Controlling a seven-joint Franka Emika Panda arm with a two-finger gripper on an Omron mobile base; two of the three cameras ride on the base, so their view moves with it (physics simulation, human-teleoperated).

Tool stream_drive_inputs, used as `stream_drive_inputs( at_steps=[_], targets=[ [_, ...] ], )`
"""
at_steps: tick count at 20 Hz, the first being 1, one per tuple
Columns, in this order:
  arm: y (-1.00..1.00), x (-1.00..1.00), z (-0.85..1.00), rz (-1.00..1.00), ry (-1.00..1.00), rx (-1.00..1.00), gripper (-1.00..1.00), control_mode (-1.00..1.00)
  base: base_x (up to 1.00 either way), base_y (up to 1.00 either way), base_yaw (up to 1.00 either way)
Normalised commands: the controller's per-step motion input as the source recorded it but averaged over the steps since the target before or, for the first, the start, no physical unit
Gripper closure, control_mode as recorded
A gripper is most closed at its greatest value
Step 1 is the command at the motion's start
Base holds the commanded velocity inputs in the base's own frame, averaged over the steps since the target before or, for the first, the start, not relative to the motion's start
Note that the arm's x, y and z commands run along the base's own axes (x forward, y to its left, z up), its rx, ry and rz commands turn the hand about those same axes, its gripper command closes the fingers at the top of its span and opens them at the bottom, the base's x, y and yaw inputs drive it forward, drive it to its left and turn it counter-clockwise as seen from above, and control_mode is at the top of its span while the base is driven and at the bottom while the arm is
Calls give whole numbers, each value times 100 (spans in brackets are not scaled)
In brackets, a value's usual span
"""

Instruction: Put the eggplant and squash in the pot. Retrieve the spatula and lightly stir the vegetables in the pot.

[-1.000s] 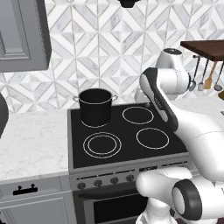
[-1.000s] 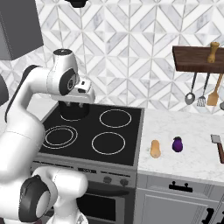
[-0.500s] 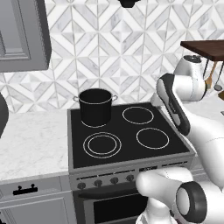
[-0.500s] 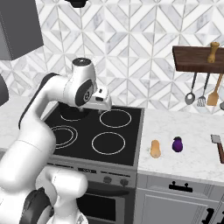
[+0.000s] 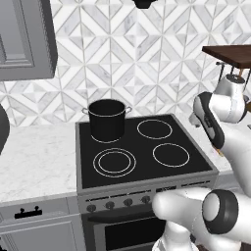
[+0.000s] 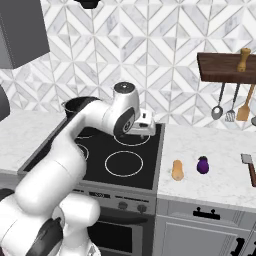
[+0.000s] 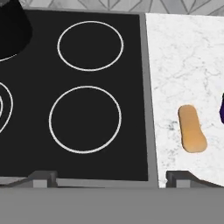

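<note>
A: Starting at the left, what stands on the stove?

B: The pot point(image 5: 107, 119) sits on the back left burner of the black cooktop point(image 6: 95, 165). It is tall and black with a silvery rim and two small side handles. In the hand view its dark wall fills the top left corner point(image 7: 13, 26).

A: And the arm?

B: It reaches over the right half of the cooktop, with the tool point(image 6: 143, 131) above its front right part. In the hand view the two finger tips stand at opposite sides of the bottom, one near the cooktop's front edge point(image 7: 41, 177) and one over the worktop, so the tool is spread wide and holds nothing.

A: What lies to the right of the stove?

B: On the white marble worktop point(image 6: 210, 150) the squash point(image 6: 177, 170), a small tan oblong, lies near the stove's edge. Just beside it, further right, is the eggplant point(image 6: 202, 164), glossy dark purple. They are close but apart. The hand view shows the squash point(image 7: 191, 128) too, with a purple sliver of the eggplant at the right edge.

A: And the spatula?

B: The spatula point(image 6: 248, 164) lies at the far right of the worktop, grey blade toward the wall. Above it a wooden rack point(image 6: 227, 67) carries hanging utensils, including a silver ladle point(image 6: 218, 106) and an orange wooden turner point(image 6: 244, 106)
</note>
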Motion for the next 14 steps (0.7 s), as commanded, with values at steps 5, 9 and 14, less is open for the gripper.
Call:
stream_drive_inputs(
  at_steps=[5,9,14],
  targets=[
    [-53,37,-29,0,0,-10,-100,-100,0,0,0],
    [-46,43,-39,-2,1,-10,-100,-100,0,0,0],
    [-41,51,-38,-7,7,-1,-100,-100,0,0,0]
  ],
)
